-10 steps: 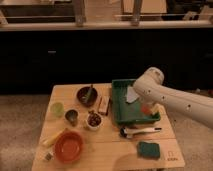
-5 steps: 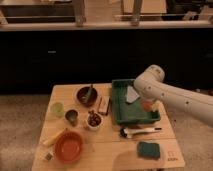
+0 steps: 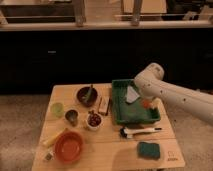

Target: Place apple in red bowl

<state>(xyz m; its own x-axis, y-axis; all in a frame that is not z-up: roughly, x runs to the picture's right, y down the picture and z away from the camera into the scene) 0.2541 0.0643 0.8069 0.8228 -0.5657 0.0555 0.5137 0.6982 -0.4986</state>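
Note:
The apple [image 3: 145, 104] is a small orange-red fruit at the tip of my gripper [image 3: 148, 104], over the right side of the green tray [image 3: 121, 111]. The gripper is shut on the apple, and the white arm reaches in from the right. The red bowl [image 3: 69, 146] is wide and shallow. It stands at the front left of the wooden table [image 3: 110, 150], far to the left of and nearer than the gripper, with nothing in it.
A dark brown bowl with a green utensil [image 3: 86, 95], a small white bowl of red bits [image 3: 93, 120], a green cup [image 3: 57, 109] and a dark cup [image 3: 72, 117] stand between tray and red bowl. A brush [image 3: 140, 132] and a green sponge [image 3: 149, 150] lie at front right.
The gripper with the apple has moved slightly sideways over the tray's right side. Nothing else on the table has moved.

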